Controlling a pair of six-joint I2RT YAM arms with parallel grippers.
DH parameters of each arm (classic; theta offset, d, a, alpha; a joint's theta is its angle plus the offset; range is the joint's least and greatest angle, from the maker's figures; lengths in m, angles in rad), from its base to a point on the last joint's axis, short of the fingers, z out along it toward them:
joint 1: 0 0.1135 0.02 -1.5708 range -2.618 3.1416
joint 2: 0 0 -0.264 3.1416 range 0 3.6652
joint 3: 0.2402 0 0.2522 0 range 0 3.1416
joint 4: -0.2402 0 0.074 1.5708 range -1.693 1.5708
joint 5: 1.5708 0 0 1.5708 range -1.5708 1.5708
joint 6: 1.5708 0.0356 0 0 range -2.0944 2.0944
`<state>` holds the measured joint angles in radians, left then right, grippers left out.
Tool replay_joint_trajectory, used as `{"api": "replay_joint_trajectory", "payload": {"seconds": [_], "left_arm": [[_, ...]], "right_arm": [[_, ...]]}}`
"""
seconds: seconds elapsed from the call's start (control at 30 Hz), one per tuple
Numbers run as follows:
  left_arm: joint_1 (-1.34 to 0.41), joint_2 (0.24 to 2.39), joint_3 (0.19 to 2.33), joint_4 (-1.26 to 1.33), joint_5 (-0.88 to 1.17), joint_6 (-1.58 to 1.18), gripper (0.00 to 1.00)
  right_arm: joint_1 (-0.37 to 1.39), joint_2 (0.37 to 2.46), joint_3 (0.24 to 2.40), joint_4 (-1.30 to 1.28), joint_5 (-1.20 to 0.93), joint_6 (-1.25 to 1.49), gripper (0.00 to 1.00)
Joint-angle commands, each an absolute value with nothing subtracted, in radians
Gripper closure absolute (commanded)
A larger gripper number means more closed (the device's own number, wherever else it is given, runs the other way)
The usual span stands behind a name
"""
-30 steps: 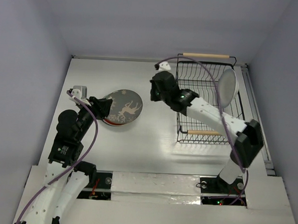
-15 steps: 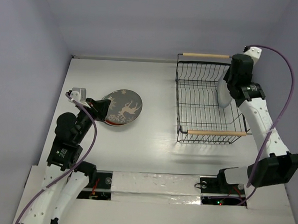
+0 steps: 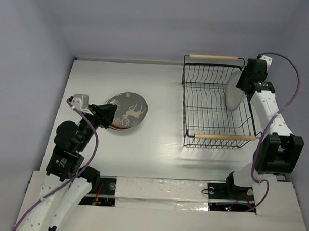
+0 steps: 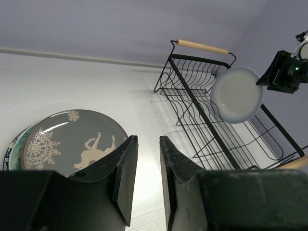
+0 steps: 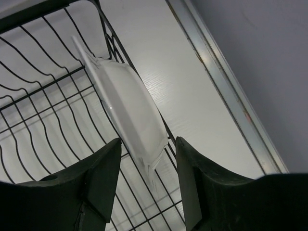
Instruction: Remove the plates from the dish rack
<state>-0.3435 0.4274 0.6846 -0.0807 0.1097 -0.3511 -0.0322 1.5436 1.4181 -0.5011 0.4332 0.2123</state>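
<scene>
One plain white plate (image 3: 234,92) stands on edge in the right end of the black wire dish rack (image 3: 185,104). My right gripper (image 3: 248,79) hangs over it, open. In the right wrist view the white plate's (image 5: 127,108) lower rim reaches into the gap of the right gripper (image 5: 147,142), and neither finger touches it. A stack of plates topped by a grey one with a deer (image 3: 127,109) lies on the table left of the rack. My left gripper (image 3: 106,115) sits at the stack's near-left edge, open and empty (image 4: 147,139).
A metal rail (image 5: 226,91) runs along the table's right edge, just outside the rack wires (image 5: 43,106). The rack has two wooden handles, far (image 3: 213,57) and near (image 3: 225,137). Red and teal rims (image 4: 14,149) show under the grey plate (image 4: 72,144).
My right arm swung from the table's middle to the rack's right end, and its jaws opened around the white plate's rim. The left gripper barely shifted beside the stack.
</scene>
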Motion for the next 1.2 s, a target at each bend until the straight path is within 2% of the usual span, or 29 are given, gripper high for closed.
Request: {"api": "replay_joint_trajectory", "payload": {"seconds": [0.0,0.13,0.23,0.37,0.67,0.97,1.17], "left_arm": [[-0.354,0.414,0.715,-0.061,0.095,-0.337,0.78],[-0.364,0.414,0.716,-0.063,0.095,-0.337,0.77],[-0.373,0.411,0.716,-0.063,0.095,-0.337,0.76],[-0.373,0.411,0.718,-0.063,0.094,-0.339,0.75],[-0.373,0.411,0.715,-0.061,0.095,-0.341,0.72],[-0.373,0.411,0.713,-0.061,0.094,-0.341,0.7],[-0.373,0.413,0.713,-0.06,0.094,-0.341,0.7]], "right_arm": [[-0.046,1.555,1.402,-0.434,0.367,0.184,0.46],[-0.046,1.6,1.405,-0.433,0.356,0.176,0.5],[-0.046,1.614,1.399,-0.43,0.362,0.176,0.58],[-0.046,1.6,1.401,-0.439,0.359,0.179,0.77],[-0.02,1.555,1.459,-0.503,0.38,0.152,1.0],[0.077,1.559,1.591,-0.587,0.549,0.092,1.0],[0.087,1.531,1.592,-0.592,0.558,0.103,1.0]]}}
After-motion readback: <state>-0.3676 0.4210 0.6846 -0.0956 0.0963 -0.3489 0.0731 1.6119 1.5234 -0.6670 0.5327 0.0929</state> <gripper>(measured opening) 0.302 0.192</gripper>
